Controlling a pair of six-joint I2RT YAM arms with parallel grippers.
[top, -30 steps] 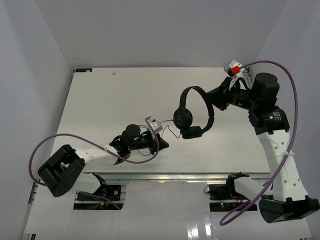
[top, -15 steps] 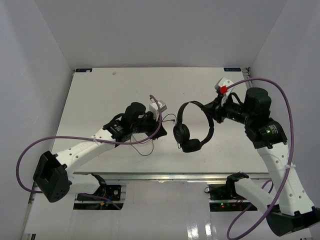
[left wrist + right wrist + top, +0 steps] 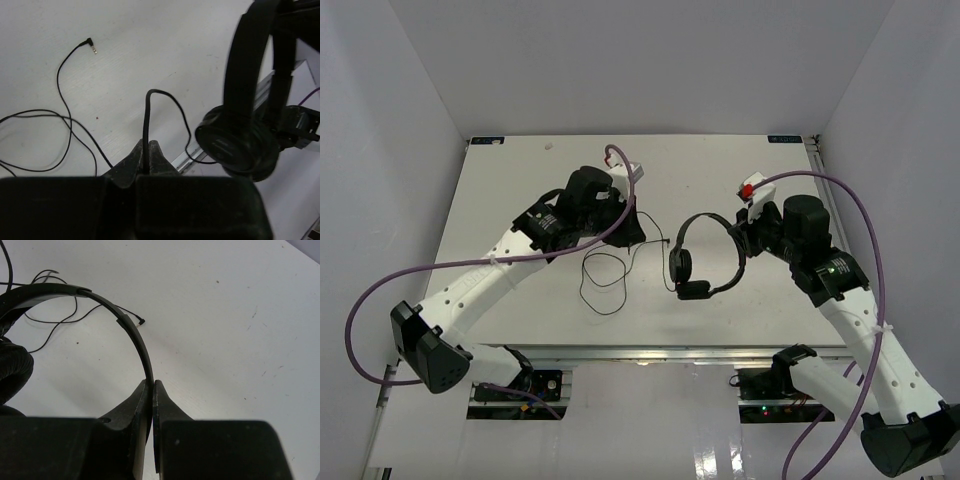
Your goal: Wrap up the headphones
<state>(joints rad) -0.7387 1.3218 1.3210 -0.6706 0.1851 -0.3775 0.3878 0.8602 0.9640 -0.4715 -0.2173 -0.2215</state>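
Two earcups [image 3: 682, 267] leftward, headband [image 3: 708, 215] rightward.

Overhead view looks down; both close wrist views share headphones [image 3: 681, 266].

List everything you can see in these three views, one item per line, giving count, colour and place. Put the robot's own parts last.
headphones: one pair, black, right of the table's centre, headband gripped by the right tool
cord: one, thin, black, running from the left tool, with loose loops lying on the table
plug: one, black with a metal tip, at the cord's free end, lying on the table
table: one, white, under everything
walls: white, on the far, left and right sides of the table
purple cables: two, one looping along each arm
arms: two, white and black, reaching in from the near edge
left tool: one, black, shut on the cord
right tool: one, black, shut on the headband
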